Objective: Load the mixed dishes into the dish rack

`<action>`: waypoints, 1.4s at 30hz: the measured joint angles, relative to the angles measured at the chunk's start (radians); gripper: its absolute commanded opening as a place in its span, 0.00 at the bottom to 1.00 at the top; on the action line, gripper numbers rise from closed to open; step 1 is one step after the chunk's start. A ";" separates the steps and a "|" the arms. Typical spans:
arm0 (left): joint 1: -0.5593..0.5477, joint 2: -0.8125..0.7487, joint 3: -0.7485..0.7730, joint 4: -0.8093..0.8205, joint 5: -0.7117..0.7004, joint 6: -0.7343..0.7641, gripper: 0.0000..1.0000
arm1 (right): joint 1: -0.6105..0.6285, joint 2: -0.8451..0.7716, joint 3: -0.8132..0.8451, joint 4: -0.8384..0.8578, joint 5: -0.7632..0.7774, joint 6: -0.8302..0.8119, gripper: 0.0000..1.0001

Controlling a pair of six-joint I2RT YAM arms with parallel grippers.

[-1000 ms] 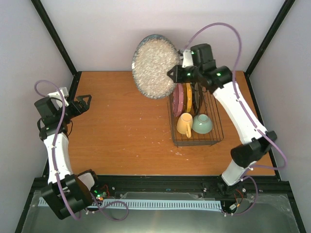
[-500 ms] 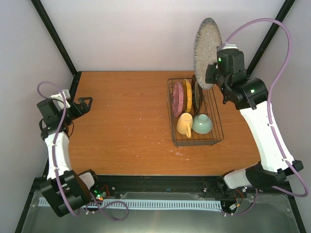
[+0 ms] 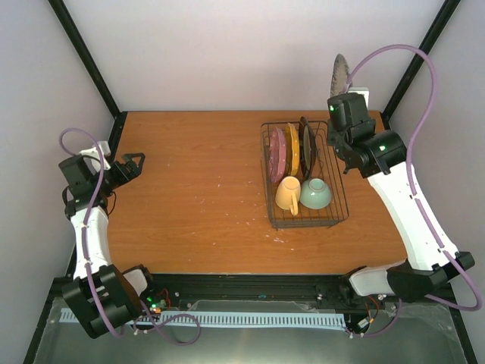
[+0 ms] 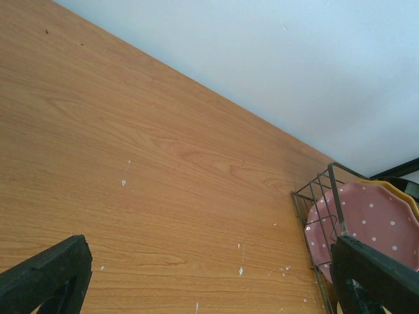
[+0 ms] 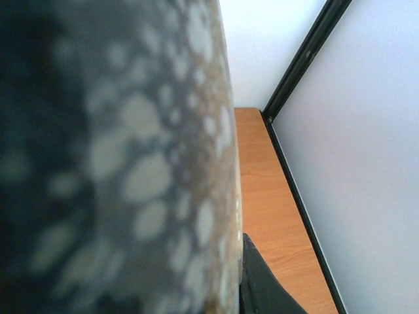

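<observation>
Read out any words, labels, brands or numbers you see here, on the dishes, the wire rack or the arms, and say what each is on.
No text can be read anywhere.
The speckled grey plate in the right end effector, the dark wire dish rack, the pink dotted plate, the yellow mug and the green bowl bear only patterns or plain colour.
The white arms show no lettering either.
</observation>
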 measured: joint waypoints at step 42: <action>0.000 0.007 -0.007 -0.001 -0.020 0.019 1.00 | -0.162 0.086 -0.471 0.307 -0.224 -0.060 0.03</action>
